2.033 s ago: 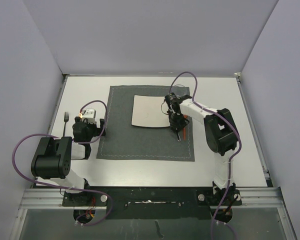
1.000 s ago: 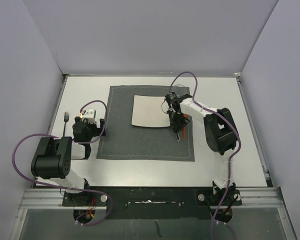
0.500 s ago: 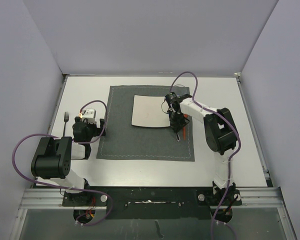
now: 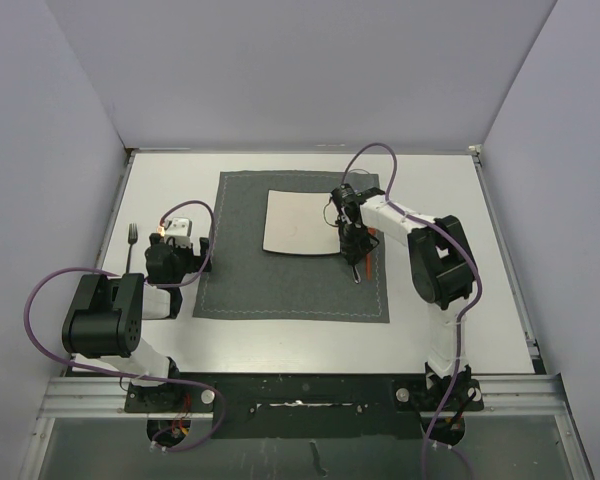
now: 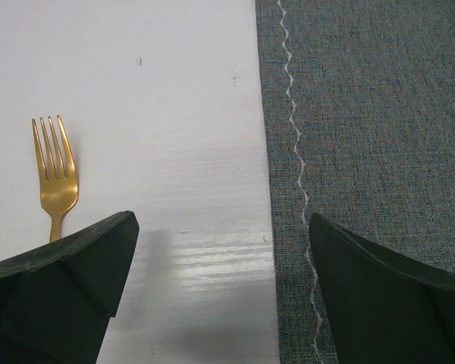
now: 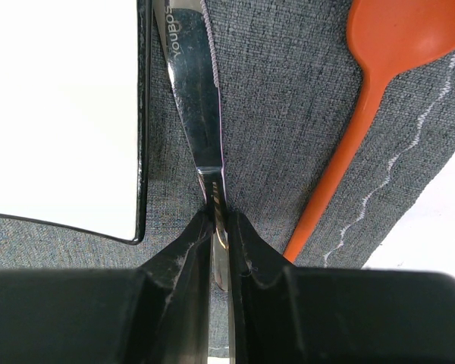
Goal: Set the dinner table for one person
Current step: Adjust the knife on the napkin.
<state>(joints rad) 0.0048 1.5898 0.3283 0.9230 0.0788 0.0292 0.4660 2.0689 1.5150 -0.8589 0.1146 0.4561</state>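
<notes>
From above, the white bench (image 4: 280,340) fills the enclosure and carries a grey placemat (image 4: 280,285) with a square plate (image 4: 295,222) near its far edge. A fork (image 4: 132,238) lies well apart on the bare surface to the left. The right arm reaches forward and inward, wrist pitched down, its right gripper (image 4: 354,250) low by the plate's right side. The left arm sits folded back by its base. Through the left wrist camera the left gripper (image 5: 221,224) is spread wide, straddling the placemat's stitched edge, with the gold fork off to its left. Thin and flat on that slick top, I'd guess the fork could skid rather than lift if the gripper closes off-centre. Through the right wrist camera the right gripper is pinching the knife (image 6: 193,98) by its handle. The blade runs just beside the plate's rim and an orange spoon (image 6: 379,91) is near on the other side — any twist on letting go could knock the blade onto the rim or leave it crooked.
</notes>
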